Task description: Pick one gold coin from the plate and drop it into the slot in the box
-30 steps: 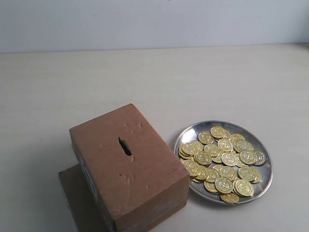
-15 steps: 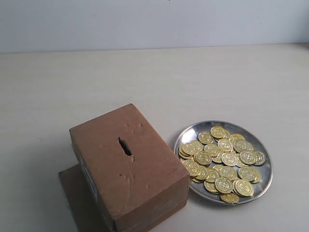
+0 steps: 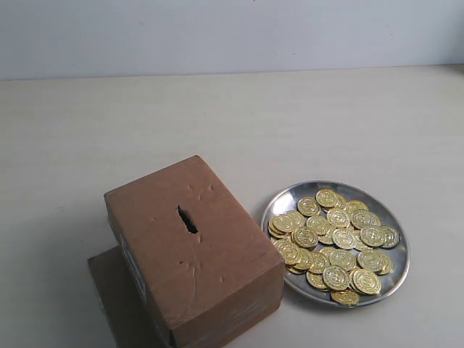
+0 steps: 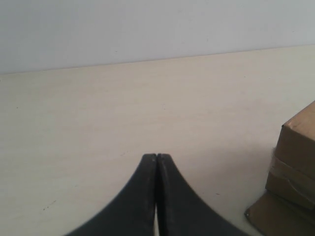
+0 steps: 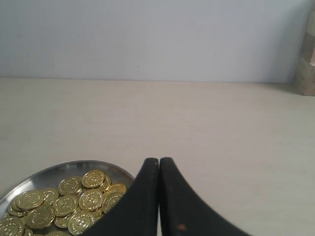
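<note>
A brown cardboard box [image 3: 194,250] stands at the front left of the table, its dark slot [image 3: 187,220] cut in the top face. To its right lies a silver plate [image 3: 285,197] heaped with several gold coins [image 3: 338,238]. Neither arm appears in the exterior view. My left gripper [image 4: 156,156] is shut with nothing in it, over bare table, and a corner of the box [image 4: 294,157] shows off to one side. My right gripper [image 5: 159,160] is shut and empty beside the plate [image 5: 114,169] and its coins [image 5: 79,198].
A flat brown cardboard sheet [image 3: 109,284] lies under the box. A pale wall [image 3: 232,32] runs along the table's far edge. A cardboard-coloured object [image 5: 306,54] stands at the edge of the right wrist view.
</note>
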`<state>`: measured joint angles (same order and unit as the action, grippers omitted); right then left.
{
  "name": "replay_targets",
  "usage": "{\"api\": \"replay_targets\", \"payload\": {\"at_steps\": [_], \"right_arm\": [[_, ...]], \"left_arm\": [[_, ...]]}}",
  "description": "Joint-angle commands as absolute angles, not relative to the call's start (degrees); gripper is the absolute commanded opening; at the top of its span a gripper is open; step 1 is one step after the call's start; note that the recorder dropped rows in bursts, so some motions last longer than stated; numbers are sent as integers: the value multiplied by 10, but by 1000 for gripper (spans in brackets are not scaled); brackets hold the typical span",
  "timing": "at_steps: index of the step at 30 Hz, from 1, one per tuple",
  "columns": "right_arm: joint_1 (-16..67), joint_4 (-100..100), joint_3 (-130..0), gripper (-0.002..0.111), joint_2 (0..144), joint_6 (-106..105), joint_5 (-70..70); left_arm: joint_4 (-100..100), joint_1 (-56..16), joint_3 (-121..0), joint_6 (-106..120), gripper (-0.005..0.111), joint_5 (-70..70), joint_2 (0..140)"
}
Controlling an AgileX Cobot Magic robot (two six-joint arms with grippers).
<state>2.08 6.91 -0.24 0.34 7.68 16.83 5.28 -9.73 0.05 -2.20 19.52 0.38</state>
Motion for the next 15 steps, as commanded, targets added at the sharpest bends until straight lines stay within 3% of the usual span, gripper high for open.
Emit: {"api": "replay_targets", "payload": {"at_steps": [1,15], "right_arm": [[15,26,0,0,0,15,166],[15,0,0,0,0,19,165]], "left_arm": [[47,-97,0,-19,0,192,0],[47,-97,0,-19,0,192,0]]}}
